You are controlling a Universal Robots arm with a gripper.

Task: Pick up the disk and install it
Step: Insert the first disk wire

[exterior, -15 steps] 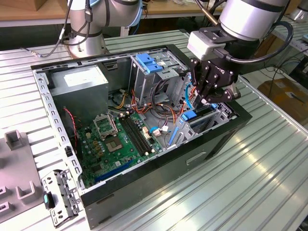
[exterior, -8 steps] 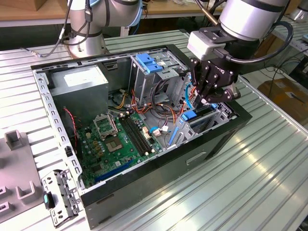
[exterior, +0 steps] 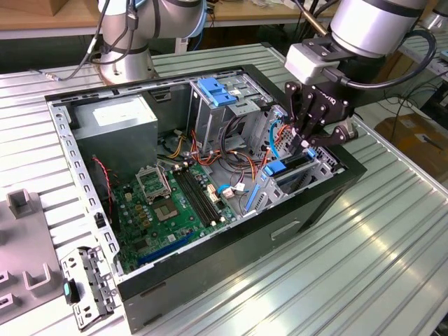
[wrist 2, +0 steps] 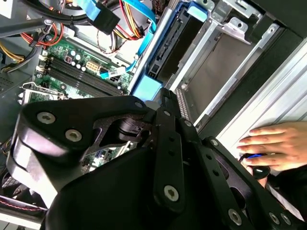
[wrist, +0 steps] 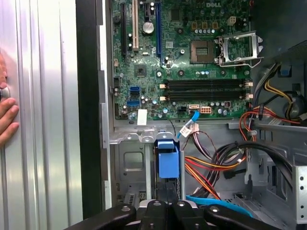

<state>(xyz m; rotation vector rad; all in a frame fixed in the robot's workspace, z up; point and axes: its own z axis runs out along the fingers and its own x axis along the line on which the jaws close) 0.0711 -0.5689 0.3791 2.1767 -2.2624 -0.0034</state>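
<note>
- Outside the case [exterior: 210,266], on the exterior view's left, a grey bracket [exterior: 87,290] lay flat on the ribbed table [exterior: 392,238].
- In the case's rear corner on that same side sat a grey box [exterior: 115,119] with a white sticker.
- The green board [exterior: 164,206] lay on the case's floor. Its socket [exterior: 150,183] was near the grey box, and its long dark slots [exterior: 199,192] ran toward the case's middle.
- At the middle of the case's rear stood an upright metal cage [exterior: 210,122] with a blue latch [exterior: 213,91] on top.
- Orange, red, black and light-blue cables [exterior: 241,150] looped inside the case between the cage and the bay.
- The disk [exterior: 275,169] stood on edge and tilted in the bay at the case's corner on the exterior view's right. Its blue rail end faced the board, and its upper edge showed above the bay's grey wall.
- My gripper [exterior: 306,143] hung straight over that corner of the case. My fingers were drawn narrow and shut just above the disk's upper edge.
- In the first wrist view the disk's blue tab [wrist: 168,163] sat just ahead of my fingertips [wrist: 158,207].
- Outside the case, in both wrist views, a person's hand [wrist 2: 276,143] [wrist: 7,120] rested on the table, apart from the case's black wall.
</note>
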